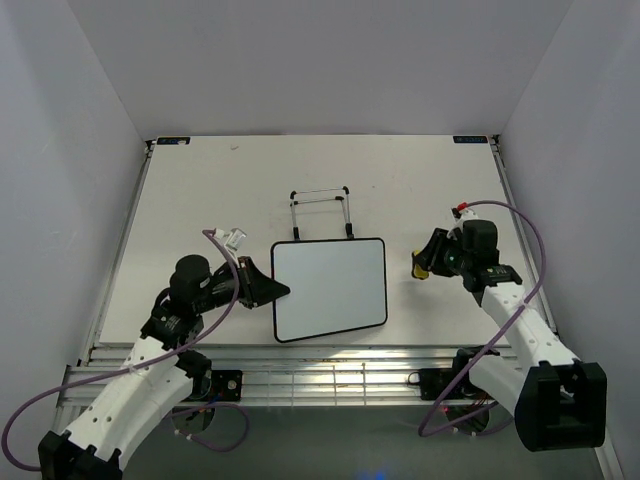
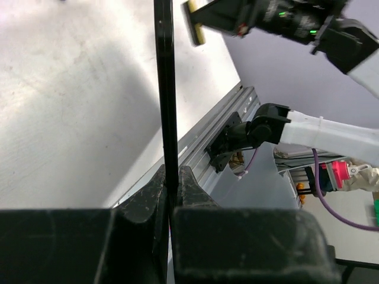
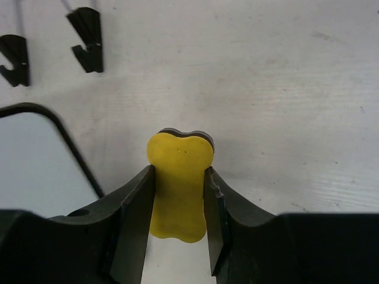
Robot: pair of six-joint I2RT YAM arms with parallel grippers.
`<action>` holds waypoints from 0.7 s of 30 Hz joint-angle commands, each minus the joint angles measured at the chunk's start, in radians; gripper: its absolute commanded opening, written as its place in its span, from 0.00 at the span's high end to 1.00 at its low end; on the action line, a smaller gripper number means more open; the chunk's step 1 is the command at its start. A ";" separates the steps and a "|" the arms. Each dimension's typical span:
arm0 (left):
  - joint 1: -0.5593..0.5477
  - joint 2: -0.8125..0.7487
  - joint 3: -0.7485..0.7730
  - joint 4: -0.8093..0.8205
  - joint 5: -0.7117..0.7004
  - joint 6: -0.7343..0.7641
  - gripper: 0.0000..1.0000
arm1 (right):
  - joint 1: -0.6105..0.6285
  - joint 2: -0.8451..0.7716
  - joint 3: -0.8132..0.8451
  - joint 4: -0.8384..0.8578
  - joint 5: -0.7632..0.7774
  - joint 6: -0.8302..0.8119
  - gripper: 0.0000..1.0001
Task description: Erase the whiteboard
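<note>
Centrally, whiteboard held up above bench, just before wire stand, left end effector clamped on its left edge, right end effector gripping yellow sponge, off board's right side

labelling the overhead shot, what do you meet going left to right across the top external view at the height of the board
left gripper, clamped on the board's left edge → whiteboard → yellow sponge, pinched in the right gripper

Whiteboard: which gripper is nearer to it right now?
Left. The left gripper is clamped on the left edge of the whiteboard; the right gripper, holding the yellow sponge, hangs apart, off its right edge.
</note>
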 commanded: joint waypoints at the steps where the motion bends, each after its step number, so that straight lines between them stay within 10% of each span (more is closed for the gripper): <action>1: -0.003 -0.086 0.017 0.160 0.046 -0.010 1.00 | -0.006 0.075 0.054 -0.057 0.094 -0.024 0.58; 21: -0.003 -0.157 0.126 0.056 -0.178 0.143 1.00 | -0.010 0.301 0.060 0.019 0.151 -0.004 0.26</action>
